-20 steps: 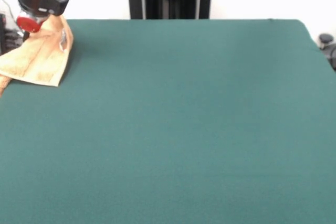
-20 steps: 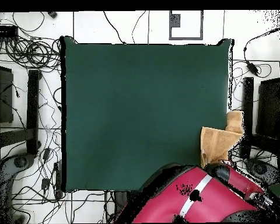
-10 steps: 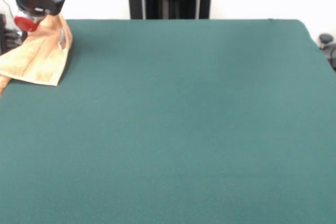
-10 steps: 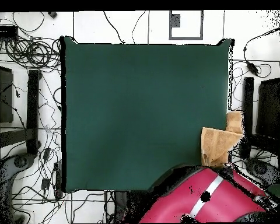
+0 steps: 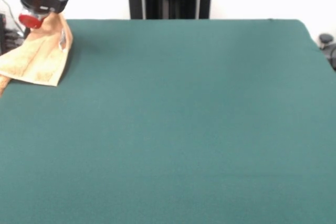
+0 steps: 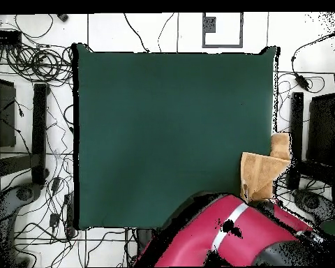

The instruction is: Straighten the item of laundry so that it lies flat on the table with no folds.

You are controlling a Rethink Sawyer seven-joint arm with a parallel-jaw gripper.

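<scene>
One gripper (image 5: 38, 23) is being observed, at the end of one red and black arm (image 6: 226, 234). In the front view only its red and black wrist housing is being shown, coming down at the table's far corner; the fingers are being hidden by that housing and by the cloth bunched beneath it, so whether the gripper is released, clenched or grasping cannot be told. The housing's lower end is being seen directly against the raised peak of the towel.

One item of laundry (image 5: 39, 56) is being counted: a tan-orange towel. Immediately below the gripper its cloth is being drawn up into a peak, with a small pale tag just beside that peak. From there it is spreading downward and outward in a slanted, creased sheet, with a folded edge facing the table's centre. In the overhead view the towel (image 6: 259, 174) is being seen just beyond the arm's bulk, lying across the table's side edge, with one part resting on the green surface and another part hanging past the edge.

One table (image 5: 184, 119) is being counted, covered in dark green cloth. Away from the gripper, the rest of its surface is being shown as plain green, well apart from the towel.
</scene>
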